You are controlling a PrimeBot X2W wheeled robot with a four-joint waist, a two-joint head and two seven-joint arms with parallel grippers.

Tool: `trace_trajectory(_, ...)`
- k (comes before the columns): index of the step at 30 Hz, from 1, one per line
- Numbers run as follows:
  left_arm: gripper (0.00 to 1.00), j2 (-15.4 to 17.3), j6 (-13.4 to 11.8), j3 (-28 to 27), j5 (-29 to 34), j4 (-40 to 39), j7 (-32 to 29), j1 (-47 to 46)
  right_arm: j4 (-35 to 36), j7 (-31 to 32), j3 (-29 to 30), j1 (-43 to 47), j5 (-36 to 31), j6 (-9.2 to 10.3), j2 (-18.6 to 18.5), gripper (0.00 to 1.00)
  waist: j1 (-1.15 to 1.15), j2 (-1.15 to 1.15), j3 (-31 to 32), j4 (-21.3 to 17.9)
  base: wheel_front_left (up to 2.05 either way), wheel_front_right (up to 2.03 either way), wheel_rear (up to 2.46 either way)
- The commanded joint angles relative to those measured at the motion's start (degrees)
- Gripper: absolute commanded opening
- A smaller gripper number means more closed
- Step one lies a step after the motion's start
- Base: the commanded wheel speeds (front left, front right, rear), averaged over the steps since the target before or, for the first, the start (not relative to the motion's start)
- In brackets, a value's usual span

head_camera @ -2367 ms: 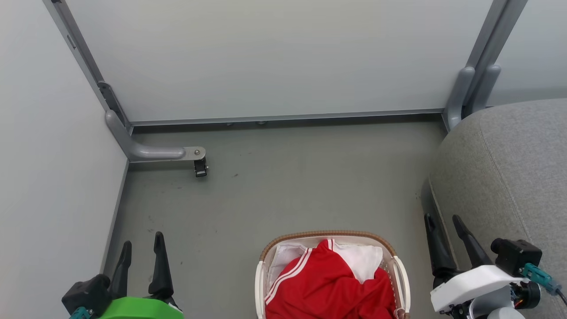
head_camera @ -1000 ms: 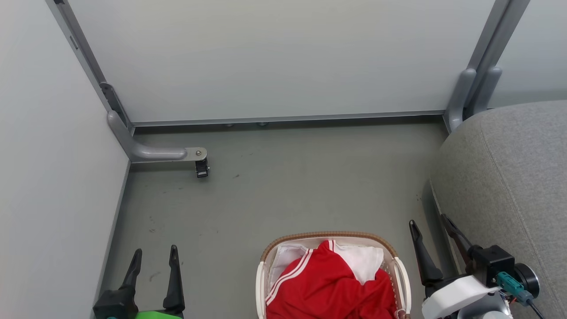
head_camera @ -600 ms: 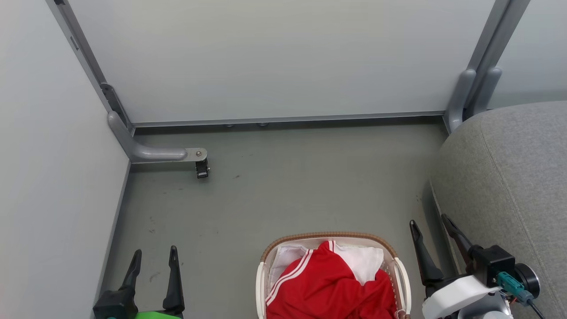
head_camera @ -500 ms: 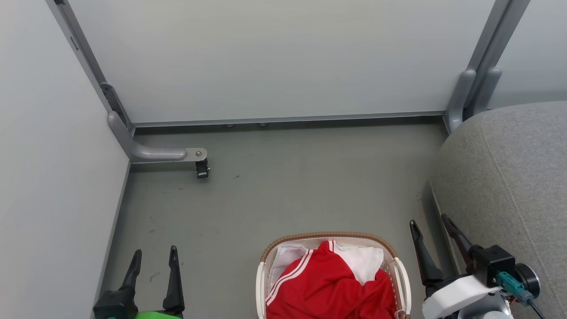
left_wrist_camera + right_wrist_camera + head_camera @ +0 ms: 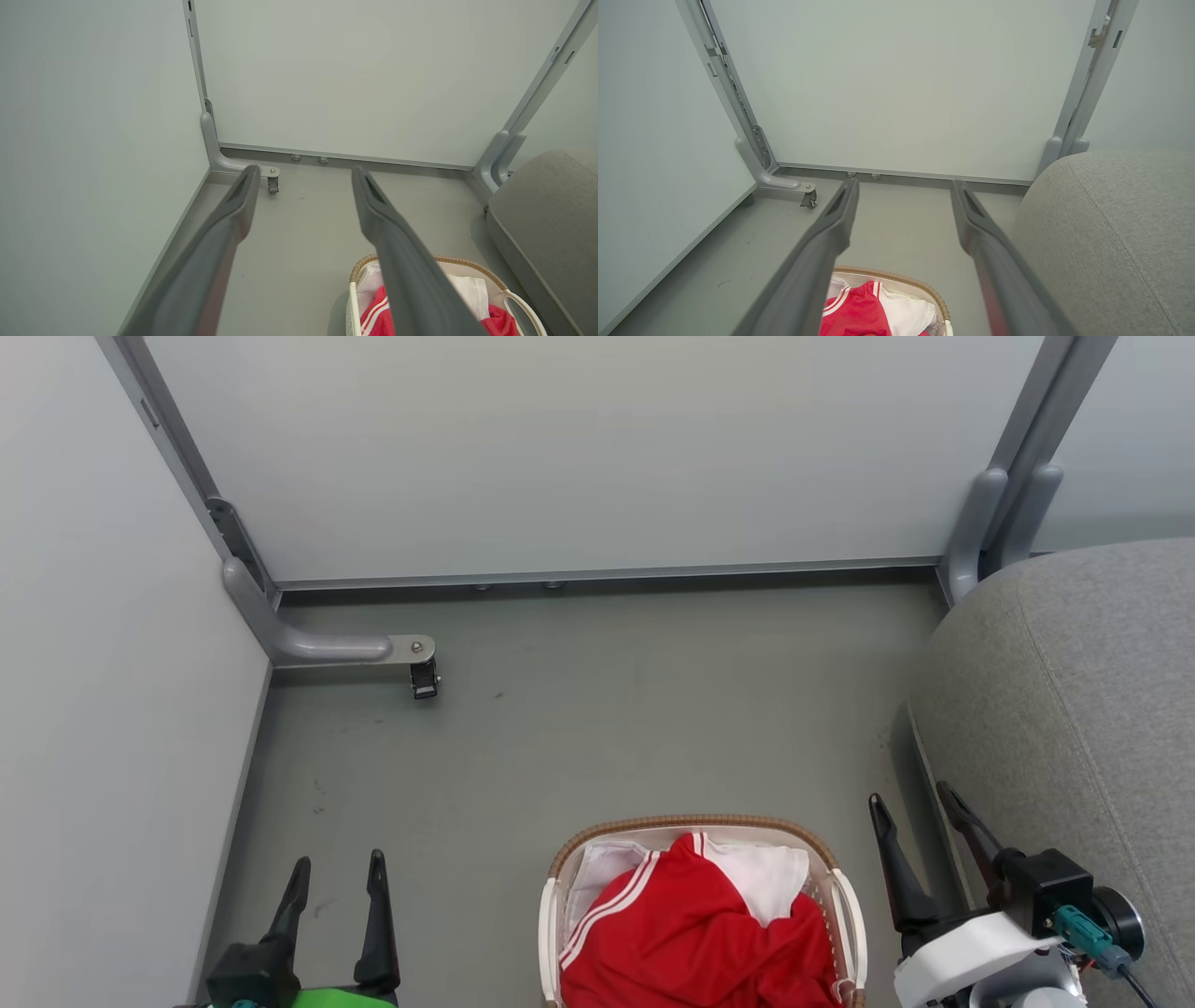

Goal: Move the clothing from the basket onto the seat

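Note:
The red clothing (image 5: 691, 933) with white panels and stripe trim fills the cream basket (image 5: 691, 824) at the bottom centre of the head view. The grey seat (image 5: 1092, 709) rises at the right. My left gripper (image 5: 338, 866) stands open at the lower left, well left of the basket. To the basket's right, my right gripper (image 5: 910, 795) hangs open between basket and seat, holding nothing. The left wrist view shows the basket (image 5: 448, 258), the clothing (image 5: 380, 317) and the seat (image 5: 551, 210) past its fingers. Between the right wrist's fingers appear the clothing (image 5: 859, 312) and the basket rim (image 5: 896, 276).
Pale partition walls close the left and back sides. A grey foot with a small caster (image 5: 423, 679) juts from the left wall's base, and two grey posts (image 5: 999, 523) stand at the back right corner. Grey floor (image 5: 607, 709) lies beyond the basket.
The head camera has shifted slightly, so the whole scene sits a little differently. Since 2.4 s ago both grippers have shifted only slightly; they are still moving now.

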State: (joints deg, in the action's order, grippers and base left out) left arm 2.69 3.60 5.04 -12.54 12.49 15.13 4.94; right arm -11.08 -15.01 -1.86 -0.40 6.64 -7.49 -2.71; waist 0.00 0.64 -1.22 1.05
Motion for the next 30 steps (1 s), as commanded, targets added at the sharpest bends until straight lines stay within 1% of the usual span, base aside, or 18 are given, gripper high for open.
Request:
trace_trajectory(1,1.0,0.36,0.35,0.41,-0.24,0.02,0.04,-1.28,0.41,-0.26,0.23,-0.22,-0.34,0.0,-0.33,1.0,0.0,-0.64,-0.82,0.04,0.0,0.0,0.0)
trace_trajectory(8,1.0,0.35,1.33,4.07,1.23,0.75,0.01,-7.2,2.54,-0.25,1.78,-3.24,-1.4,0.0,-0.33,1.0,0.0,-0.64,-7.02,-0.33,0.0,0.0,0.0)
trace_trajectory(13,1.0,0.34,1.99,7.66,2.5,4.19,0.01,-13.07,4.76,-0.25,4.08,-6.13,-2.69,0.01,-0.32,1.0,0.0,-0.64,-12.92,-0.97,0.0,0.0,0.0)
trace_trajectory(19,1.0,0.35,3.0,15.65,4.84,12.68,0.0,-22.45,7.35,-0.21,8.1,-10.2,-4.51,0.02,-0.32,1.0,0.0,-0.64,-20.83,-2.09,0.0,0.0,0.0)
trace_trajectory(23,1.0,0.36,3.47,22.61,6.21,19.92,0.0,-29.48,9.03,-0.2,10.85,-13.13,-4.45,0.02,-0.28,1.0,0.0,-0.64,-26.11,-3.22,0.0,0.0,0.0)
trace_trajectory(25,1.0,0.37,3.64,26.12,7.93,23.46,0.0,-32.75,9.74,-0.21,11.77,-14.39,-3.96,0.02,-0.27,1.0,0.0,-0.64,-28.38,-3.82,0.0,0.0,0.0)
trace_trajectory(30,1.0,0.36,3.89,33.71,9.33,30.74,0.01,-39.25,11.75,-0.21,12.66,-16.98,-4.5,0.02,-0.28,1.0,0.0,-0.64,-33.42,-5.47,0.0,0.0,0.0)
